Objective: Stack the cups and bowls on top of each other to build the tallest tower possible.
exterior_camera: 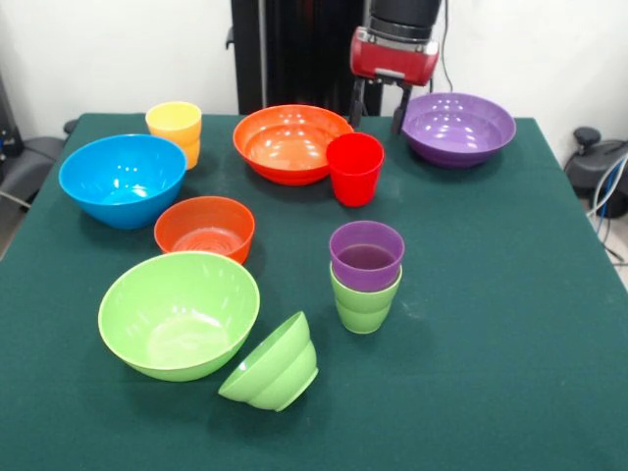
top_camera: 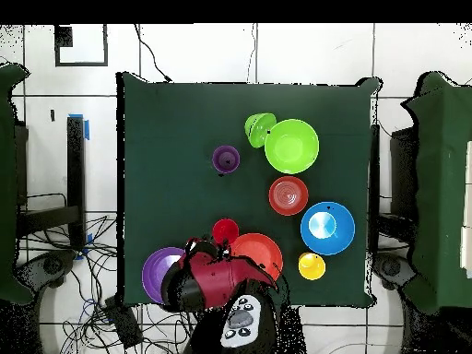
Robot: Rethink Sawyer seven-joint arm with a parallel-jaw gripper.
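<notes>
- I found the green table (exterior_camera: 510,324) carrying every piece, all apart from the arm.
- The arm's red and black head hung over the far edge, its gripper (exterior_camera: 380,106) between the large orange bowl (exterior_camera: 290,143) and the large purple bowl (exterior_camera: 458,128). Two dark fingers (exterior_camera: 358,101) stood apart with nothing between them.
- The large light-green bowl (exterior_camera: 180,314) sat upright, second nearest the camera, mouth up.
- The large blue bowl (exterior_camera: 124,180) sat upright near the left edge in the front view.
- The small orange-red bowl (exterior_camera: 205,229) stood between the blue and green large bowls.
- The small light-green bowl (exterior_camera: 272,364) lay tipped on its side against the large green bowl's rim, mouth facing that bowl.
- The only stack I logged: the purple cup (exterior_camera: 366,254) nested upright in the light-green cup (exterior_camera: 363,308), long axis vertical, mid-table.
- The red cup (exterior_camera: 354,168) stood upright just in front of the orange bowl.
- The yellow cup (exterior_camera: 175,131) stood upright behind the blue bowl.
</notes>
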